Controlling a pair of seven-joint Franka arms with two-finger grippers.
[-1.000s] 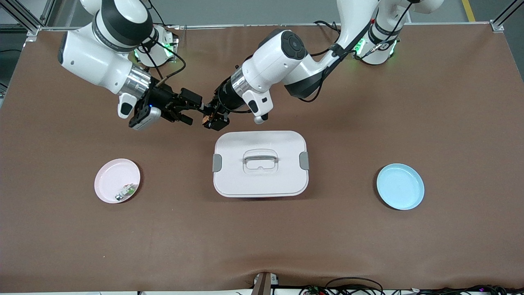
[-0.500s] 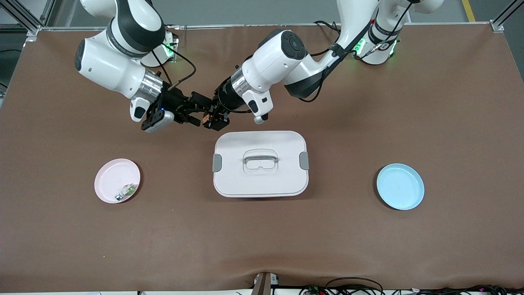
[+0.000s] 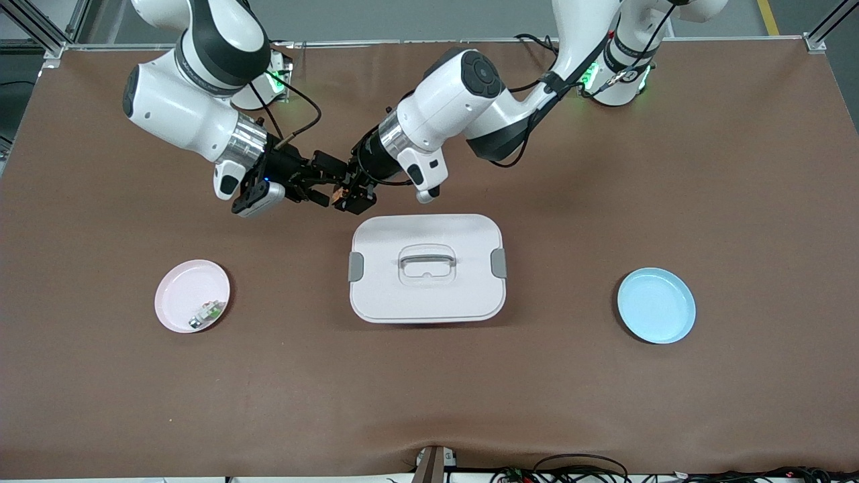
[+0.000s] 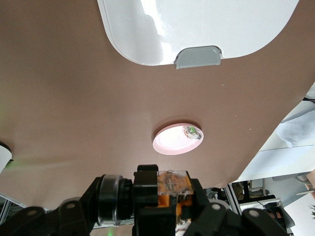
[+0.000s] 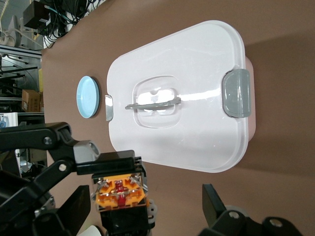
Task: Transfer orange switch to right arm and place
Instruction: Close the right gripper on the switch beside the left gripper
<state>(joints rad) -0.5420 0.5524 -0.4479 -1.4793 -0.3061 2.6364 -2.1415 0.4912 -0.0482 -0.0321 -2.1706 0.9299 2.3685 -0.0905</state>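
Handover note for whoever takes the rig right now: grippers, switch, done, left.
Left gripper: shut on the orange switch, held in the air just off the lidded white box's edge toward the robots' bases.
Right gripper: open, its fingers on either side of the switch, not closed on it.
Pink plate: toward the right arm's end of the table, holds a small green-white part.
Blue plate: toward the left arm's end.
Done: switch lifted and brought to the meeting point.
Left: close the right gripper, release the left, place the switch.
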